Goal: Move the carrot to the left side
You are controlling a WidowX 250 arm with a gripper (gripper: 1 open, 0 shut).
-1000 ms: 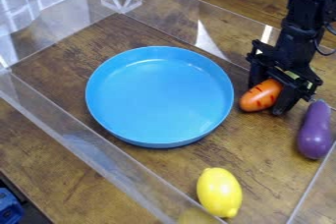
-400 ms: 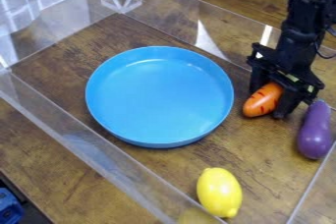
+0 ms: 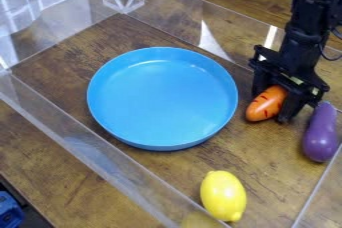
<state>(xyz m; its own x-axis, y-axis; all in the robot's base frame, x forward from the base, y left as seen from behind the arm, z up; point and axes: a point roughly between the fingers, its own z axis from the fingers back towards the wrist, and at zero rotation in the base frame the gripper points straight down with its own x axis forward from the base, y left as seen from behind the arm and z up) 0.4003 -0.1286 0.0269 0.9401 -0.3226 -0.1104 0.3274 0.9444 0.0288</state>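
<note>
A: Compared with the earlier view, we are seeing the carrot sitting a touch lower and nearer the camera, and the gripper has crept that way with it; the shift is slight.

B: Agreed. We are looking at the black jaws coming straight down over the carrot, one finger on each side of its top end. The orange tip is poking out toward the blue plate.

A: Are we gripping it?

B: We are judging that the jaws are closed on the carrot, since they are straddling it tightly and it is following the hand. The actual contact under the fingers is hidden, though, so we are saying that with some caution.

A: And where is it lying right now?

B: On the right side of the wooden table, just beside the plate's right rim, with the purple eggplant near on its other side. The lemon is well apart, at the front.

A: So for the carry itself?

B: We are thinking the lift should come first: raising the carrot clear of the plate's rim before we are travelling left, otherwise the tip may be catching on it. We are also wanting a firm hold, as the carrot is small, ridged and tapered, and may be swivelling between the fingers. Then we are crossing over the plate and lowering it on bare wood at the left.
</note>
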